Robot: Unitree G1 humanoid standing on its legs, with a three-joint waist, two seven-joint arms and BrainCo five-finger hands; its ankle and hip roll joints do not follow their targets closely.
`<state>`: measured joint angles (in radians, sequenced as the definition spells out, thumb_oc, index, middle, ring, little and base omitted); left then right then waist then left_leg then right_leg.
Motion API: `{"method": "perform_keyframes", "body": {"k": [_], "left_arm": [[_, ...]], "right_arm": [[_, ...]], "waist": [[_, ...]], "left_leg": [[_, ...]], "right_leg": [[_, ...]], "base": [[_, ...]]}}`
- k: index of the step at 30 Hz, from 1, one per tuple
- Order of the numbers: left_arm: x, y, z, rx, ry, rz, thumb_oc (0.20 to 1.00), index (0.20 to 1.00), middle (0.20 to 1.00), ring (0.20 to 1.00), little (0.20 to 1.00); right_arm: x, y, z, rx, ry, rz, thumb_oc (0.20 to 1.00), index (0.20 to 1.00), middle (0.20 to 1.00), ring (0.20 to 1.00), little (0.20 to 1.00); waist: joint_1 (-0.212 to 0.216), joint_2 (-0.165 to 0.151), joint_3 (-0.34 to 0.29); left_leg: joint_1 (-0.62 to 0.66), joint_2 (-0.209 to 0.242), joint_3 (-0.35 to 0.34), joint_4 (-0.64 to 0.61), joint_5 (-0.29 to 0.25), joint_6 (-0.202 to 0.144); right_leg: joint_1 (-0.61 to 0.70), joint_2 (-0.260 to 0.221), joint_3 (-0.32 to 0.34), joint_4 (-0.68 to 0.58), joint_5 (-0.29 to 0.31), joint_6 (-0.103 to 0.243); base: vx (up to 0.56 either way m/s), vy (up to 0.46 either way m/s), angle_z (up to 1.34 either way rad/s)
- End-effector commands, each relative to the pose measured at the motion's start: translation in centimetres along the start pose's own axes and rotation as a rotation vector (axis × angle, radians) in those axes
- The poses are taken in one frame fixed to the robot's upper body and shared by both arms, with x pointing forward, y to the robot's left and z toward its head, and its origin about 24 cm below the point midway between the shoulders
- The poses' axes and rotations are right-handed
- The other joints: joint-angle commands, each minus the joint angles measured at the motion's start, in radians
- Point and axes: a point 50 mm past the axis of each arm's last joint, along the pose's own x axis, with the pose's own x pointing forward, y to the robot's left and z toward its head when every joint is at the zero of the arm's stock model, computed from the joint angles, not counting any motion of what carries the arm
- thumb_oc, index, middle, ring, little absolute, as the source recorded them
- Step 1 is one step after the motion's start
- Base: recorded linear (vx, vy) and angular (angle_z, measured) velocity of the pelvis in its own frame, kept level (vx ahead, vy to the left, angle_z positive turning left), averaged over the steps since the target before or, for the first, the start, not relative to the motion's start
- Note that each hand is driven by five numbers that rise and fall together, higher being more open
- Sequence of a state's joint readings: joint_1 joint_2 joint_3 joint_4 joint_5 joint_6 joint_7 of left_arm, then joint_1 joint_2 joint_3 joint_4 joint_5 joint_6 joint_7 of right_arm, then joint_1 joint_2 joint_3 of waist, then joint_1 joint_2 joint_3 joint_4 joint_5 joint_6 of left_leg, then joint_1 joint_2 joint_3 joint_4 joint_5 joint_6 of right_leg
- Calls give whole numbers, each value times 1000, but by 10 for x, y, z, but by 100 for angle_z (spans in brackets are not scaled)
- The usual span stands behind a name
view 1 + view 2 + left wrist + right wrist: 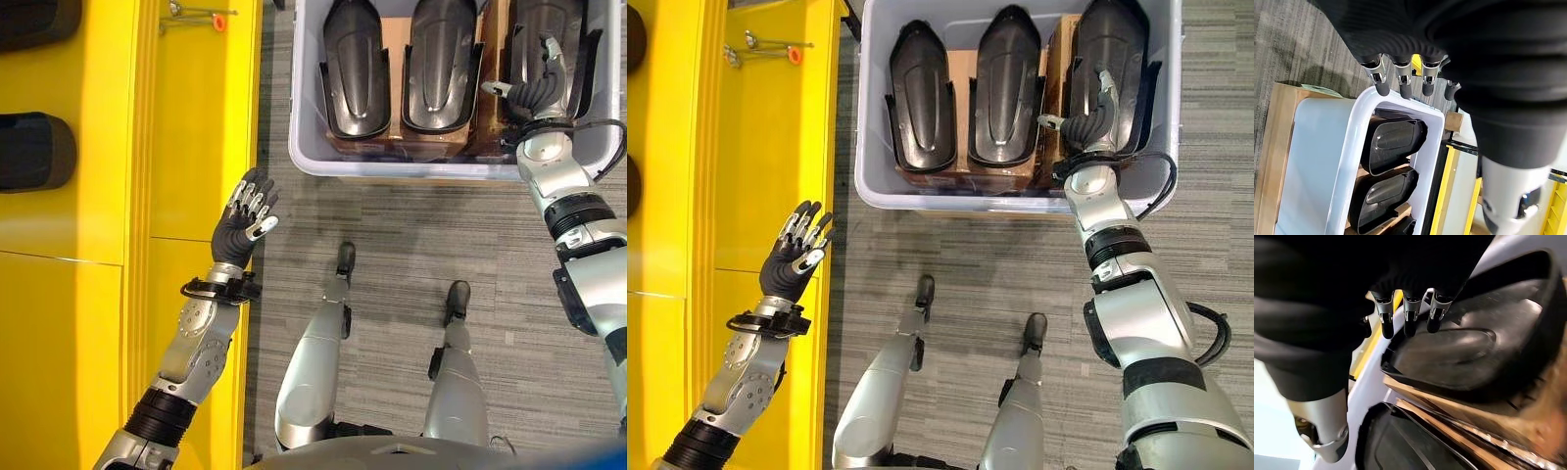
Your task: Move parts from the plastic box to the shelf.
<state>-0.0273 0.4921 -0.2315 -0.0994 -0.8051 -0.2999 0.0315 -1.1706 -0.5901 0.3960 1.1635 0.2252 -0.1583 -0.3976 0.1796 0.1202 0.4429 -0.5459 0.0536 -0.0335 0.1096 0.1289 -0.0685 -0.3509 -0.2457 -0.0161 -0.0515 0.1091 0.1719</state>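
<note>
Here the right robot hand [1089, 117] reaches into the plastic box [872, 186] at upper right, fingers relaxed over the rightmost black part [1114, 49]; the left robot hand [245, 220] hovers released beside the yellow shelf [98, 196].

Ahead of us on a cardboard box sits the plastic box [304, 147], with three parts [355, 73] standing side by side in it on cardboard [960, 69]. The shelf [108, 196] runs along our left. Our right hand [1087, 122] moves open above the rightmost part [1112, 69]; our left hand [245, 220] hangs by the shelf's edge.
</note>
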Motion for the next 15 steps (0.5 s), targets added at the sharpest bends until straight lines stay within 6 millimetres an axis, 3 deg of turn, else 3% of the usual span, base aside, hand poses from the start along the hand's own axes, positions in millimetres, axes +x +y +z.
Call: {"method": "perform_keyframes", "body": {"k": [1, 7, 15], "left_arm": [[-1, -18, 24, 9, -114, -95, 1000, 1000, 1000, 1000, 1000], [2, -20, 25, 15, -123, -102, 1000, 1000, 1000, 1000, 1000], [4, -16, 24, -8, -132, -82, 1000, 1000, 1000, 1000, 1000]], "right_arm": [[14, -13, 43, 74, -109, -44, 1000, 1000, 1000, 1000, 1000], [14, -11, 32, 45, -46, -21, 1000, 1000, 1000, 1000, 1000], [-3, 35, 44, 262, -101, 226, 1000, 1000, 1000, 1000, 1000]], "waist": [[6, 35, -23], [12, 45, -13], [10, 32, -10]], "left_leg": [[-57, 22, -40, 9, 14, -11], [-72, 18, -41, 19, 12, -11], [-75, 19, -42, 21, 14, -12]], "right_leg": [[-69, -51, 55, 196, -104, -18], [-79, -48, 55, 209, -111, -19], [-82, -42, 54, 216, -120, -25]], "base": [[0, 0, 0], [0, 0, 0], [0, 0, 0]]}}
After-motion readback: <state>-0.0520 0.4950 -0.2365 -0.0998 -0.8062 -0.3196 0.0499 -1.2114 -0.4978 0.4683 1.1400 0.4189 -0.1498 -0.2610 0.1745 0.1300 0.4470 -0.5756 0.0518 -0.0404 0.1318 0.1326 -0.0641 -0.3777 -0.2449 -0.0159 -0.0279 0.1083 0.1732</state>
